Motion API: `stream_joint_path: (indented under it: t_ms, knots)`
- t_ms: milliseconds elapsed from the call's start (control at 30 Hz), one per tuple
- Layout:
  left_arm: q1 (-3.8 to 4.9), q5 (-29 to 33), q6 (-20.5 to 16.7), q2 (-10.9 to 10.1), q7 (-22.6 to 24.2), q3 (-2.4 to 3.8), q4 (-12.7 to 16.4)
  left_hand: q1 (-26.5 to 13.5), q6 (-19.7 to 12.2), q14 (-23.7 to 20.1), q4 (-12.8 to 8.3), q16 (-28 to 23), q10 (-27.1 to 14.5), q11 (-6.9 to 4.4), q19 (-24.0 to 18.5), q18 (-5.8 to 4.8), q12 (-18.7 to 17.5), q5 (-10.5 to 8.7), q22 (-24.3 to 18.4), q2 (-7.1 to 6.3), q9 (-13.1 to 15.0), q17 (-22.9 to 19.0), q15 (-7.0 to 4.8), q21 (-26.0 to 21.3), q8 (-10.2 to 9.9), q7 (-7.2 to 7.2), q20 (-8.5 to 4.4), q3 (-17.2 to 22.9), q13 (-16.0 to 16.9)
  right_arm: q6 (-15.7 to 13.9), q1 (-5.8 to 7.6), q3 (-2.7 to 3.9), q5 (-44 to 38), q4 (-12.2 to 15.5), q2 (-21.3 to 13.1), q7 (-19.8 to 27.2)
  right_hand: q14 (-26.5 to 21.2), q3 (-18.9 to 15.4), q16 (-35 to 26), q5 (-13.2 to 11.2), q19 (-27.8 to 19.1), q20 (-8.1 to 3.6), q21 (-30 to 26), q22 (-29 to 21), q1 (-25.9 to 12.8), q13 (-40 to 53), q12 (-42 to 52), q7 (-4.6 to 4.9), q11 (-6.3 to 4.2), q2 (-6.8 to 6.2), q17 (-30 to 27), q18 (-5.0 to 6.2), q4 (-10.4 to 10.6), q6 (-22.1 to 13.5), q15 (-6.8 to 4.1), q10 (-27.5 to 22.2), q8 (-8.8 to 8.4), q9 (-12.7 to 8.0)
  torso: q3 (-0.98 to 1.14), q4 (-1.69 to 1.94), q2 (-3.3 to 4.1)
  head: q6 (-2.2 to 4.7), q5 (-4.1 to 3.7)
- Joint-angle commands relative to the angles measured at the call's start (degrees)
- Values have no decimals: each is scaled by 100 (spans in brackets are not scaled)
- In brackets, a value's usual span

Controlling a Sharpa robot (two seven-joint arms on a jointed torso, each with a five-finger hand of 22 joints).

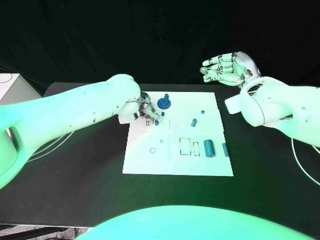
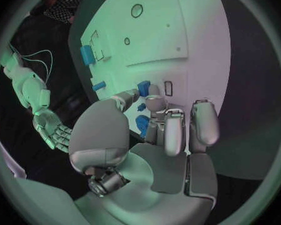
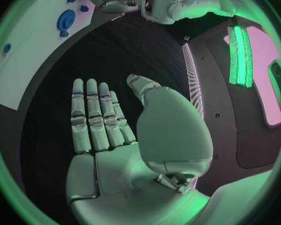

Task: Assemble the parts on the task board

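Observation:
The white task board lies mid-table. My left hand hovers over its far left corner, fingers curled down, and pinches a small blue part between thumb and a finger, as the left wrist view shows. A round blue part stands just right of that hand. Two small blue pieces lie mid-board, and two blue cylinders lie near the right edge. My right hand hangs raised beyond the board's far right corner, palm open, fingers straight, holding nothing.
A white box with cables sits at the table's far left edge. Drawn slot outlines mark the board's middle. Bare black table surrounds the board on every side.

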Motion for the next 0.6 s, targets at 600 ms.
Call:
stream_joint_path:
  t_ms: [600]
  knots:
    - [-14,232,-440,-329,120,190,497,-7,-85,385,501,-63,-215,47,-38,-79,-114,-119,-111,-188,69,581,-5,-98,-33,62,4,-548,-196,82,-19,1,40,-14,-15,90,7,-141,-43,-76,-31,24,10,-105,-188,-6,-34,39,56,59,-85,39,96,10,43,-7,-49,-16,-2,-3,-7,0,4]
